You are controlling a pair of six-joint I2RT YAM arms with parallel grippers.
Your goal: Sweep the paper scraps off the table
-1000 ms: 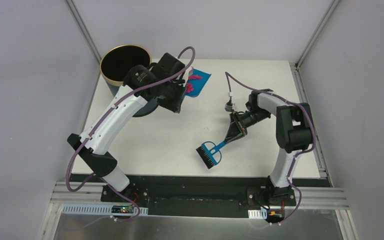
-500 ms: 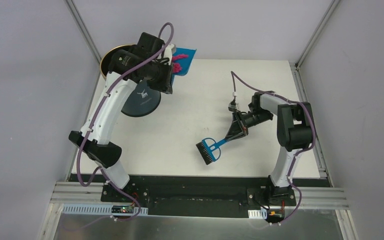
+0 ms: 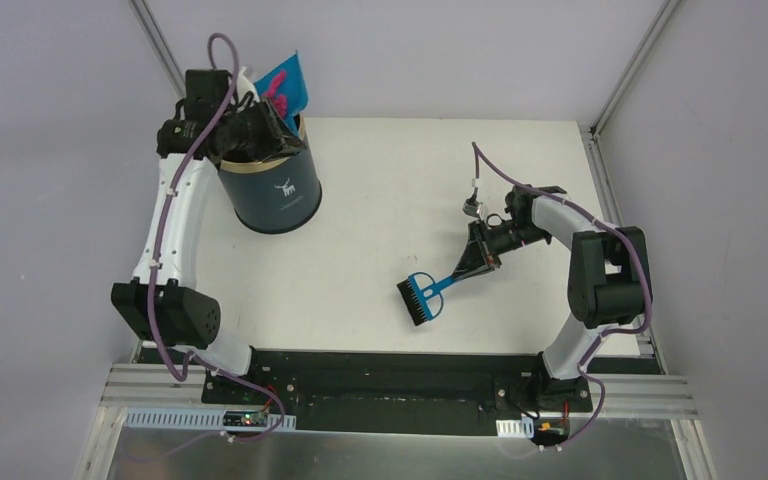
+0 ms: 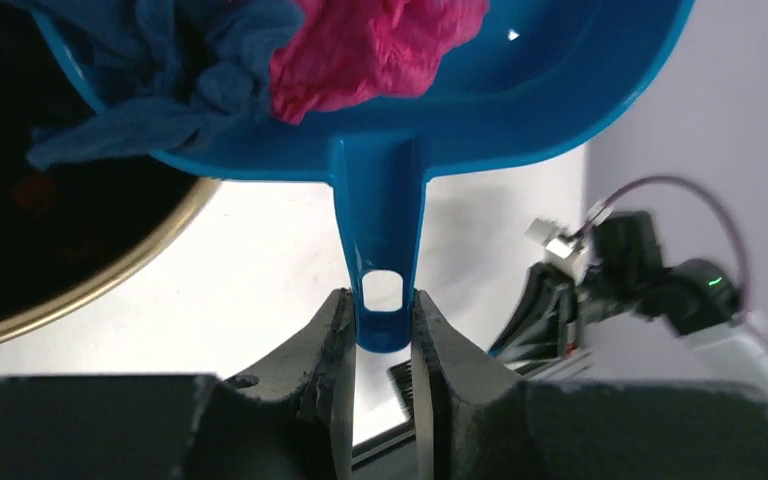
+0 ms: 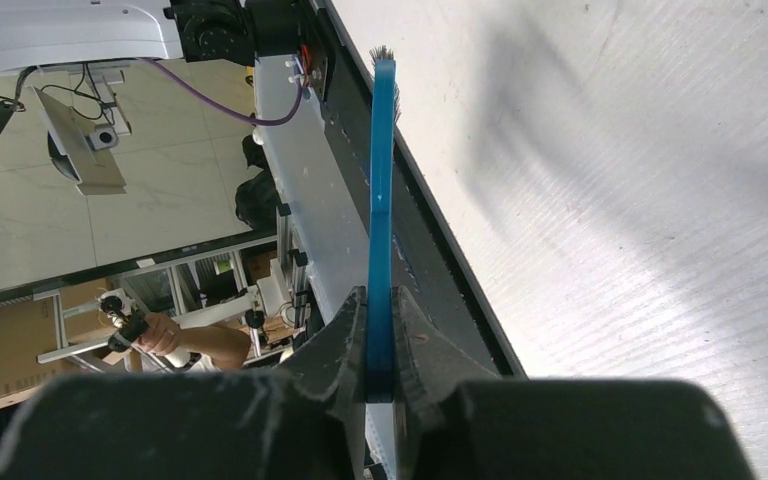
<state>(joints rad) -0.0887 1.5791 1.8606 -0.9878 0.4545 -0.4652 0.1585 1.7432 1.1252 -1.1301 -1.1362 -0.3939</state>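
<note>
- Sitting in the tilted blue dustpan point(image 4: 520, 110), the paper scraps point(image 4: 370, 45), pink and dark blue, hang above the open mouth of the navy bin point(image 3: 275, 195) at the far-left corner of the table point(image 3: 380, 160).
- We see the left gripper point(image 4: 382, 345) clamped on the dustpan's handle.
- We see the right gripper point(image 5: 380, 350) pinching the handle of the brush point(image 3: 422, 298), whose bristles sit toward the table's front edge, right of centre.

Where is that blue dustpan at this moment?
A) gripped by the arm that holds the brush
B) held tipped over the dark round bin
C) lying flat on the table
B: the left gripper pinches the dustpan by its handle, tilted over the bin, with paper scraps in it.
</note>
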